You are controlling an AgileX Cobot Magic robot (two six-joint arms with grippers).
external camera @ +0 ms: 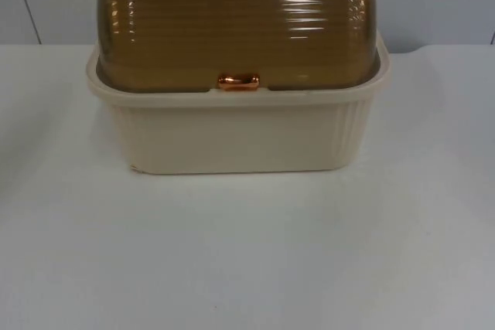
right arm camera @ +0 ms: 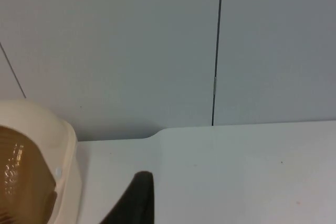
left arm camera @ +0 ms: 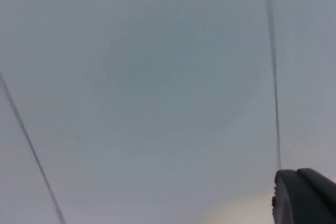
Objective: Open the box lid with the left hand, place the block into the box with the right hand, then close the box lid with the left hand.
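Box (external camera: 236,133) stands on surface (external camera: 247,253), amber lid (external camera: 236,25) shut; nothing begun; jaws' state indeterminable for left gripper (left arm camera: 304,198) and right gripper (right arm camera: 134,203).

Cream ribbed box (external camera: 232,141), lid (external camera: 236,25) looking translucent amber, ridged; handle (external camera: 238,81) seemingly copper; my table (external camera: 247,253) showing white.

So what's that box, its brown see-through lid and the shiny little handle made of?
The box looks like matte cream plastic with moulded ribs. The lid seems glossy, see-through brown plastic with ridges catching glare. The handle shines coppery, maybe metal or plated plastic.
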